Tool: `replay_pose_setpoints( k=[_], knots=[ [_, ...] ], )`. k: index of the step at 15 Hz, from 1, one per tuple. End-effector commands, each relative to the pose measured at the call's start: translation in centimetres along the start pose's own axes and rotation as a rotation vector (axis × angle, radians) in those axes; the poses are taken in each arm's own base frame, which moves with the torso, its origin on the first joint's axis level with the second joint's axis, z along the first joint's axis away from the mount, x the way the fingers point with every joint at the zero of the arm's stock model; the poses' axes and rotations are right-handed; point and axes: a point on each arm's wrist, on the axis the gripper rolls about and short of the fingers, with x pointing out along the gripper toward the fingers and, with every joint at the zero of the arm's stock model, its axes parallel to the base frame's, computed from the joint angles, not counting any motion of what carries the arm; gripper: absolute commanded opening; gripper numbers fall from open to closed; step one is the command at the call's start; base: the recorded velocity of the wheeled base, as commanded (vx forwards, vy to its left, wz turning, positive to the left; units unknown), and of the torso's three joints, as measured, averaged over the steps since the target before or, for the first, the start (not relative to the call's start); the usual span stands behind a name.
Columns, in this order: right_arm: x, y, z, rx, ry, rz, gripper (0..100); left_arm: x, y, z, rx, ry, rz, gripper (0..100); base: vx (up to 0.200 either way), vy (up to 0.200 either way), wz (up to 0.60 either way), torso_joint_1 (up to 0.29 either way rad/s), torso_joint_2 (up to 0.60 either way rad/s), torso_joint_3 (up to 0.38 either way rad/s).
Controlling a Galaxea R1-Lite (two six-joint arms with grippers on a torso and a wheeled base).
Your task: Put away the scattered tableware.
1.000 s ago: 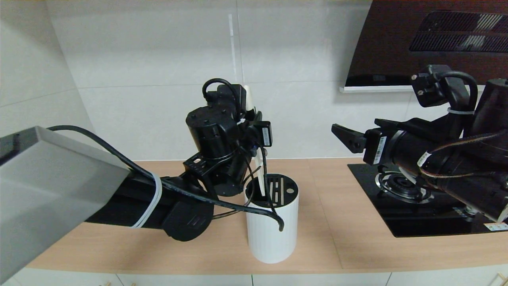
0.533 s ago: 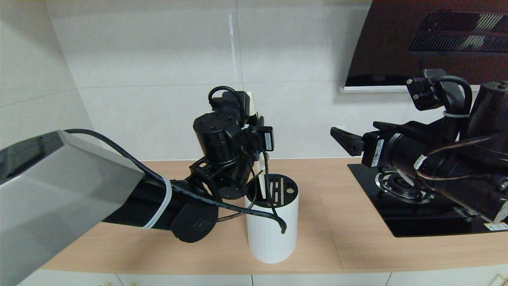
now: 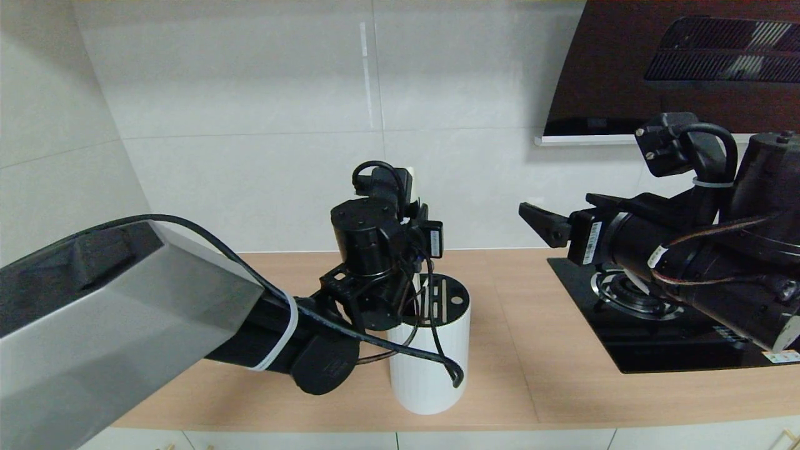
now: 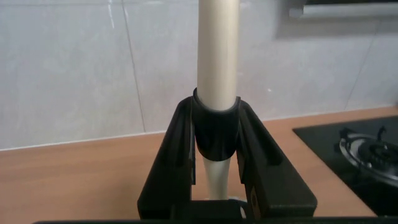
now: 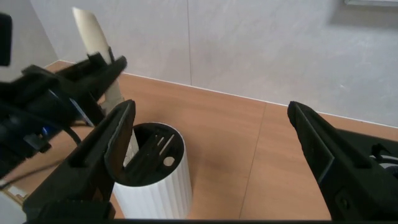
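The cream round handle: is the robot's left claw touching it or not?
Touching. The left wrist view shows the left gripper clamped snugly around the cream round handle, black fingers pressing both sides.

Utensil point(image 4: 217, 50) over holder point(image 3: 431, 369) on counter point(image 3: 519, 350) (stove point(image 3: 650, 340) at right).

The cream-handled utensil point(image 4: 217, 50) stands upright above the white cylindrical holder point(image 3: 431, 369), its lower end dipped into the left part of the holder's black slotted top.
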Motion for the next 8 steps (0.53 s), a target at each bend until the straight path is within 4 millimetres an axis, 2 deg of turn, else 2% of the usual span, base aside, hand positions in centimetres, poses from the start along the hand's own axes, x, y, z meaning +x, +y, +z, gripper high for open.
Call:
replay_pose_setpoints(
  k=[1,8],
  knots=[
    [0.0,0.0,-0.1,-0.002,0.002,0.001,100,0.0,-0.4,-1.1,0.012,0.025,-0.009,0,0.0,0.0,0.0,0.0,0.0,0.0],
    [0.3,0.1,-0.3,-0.003,0.011,0.0,100,-0.4,-0.5,-3.8,0.05,0.101,-0.003,0,0.0,0.0,0.0,0.0,0.0,0.0]
  ],
)
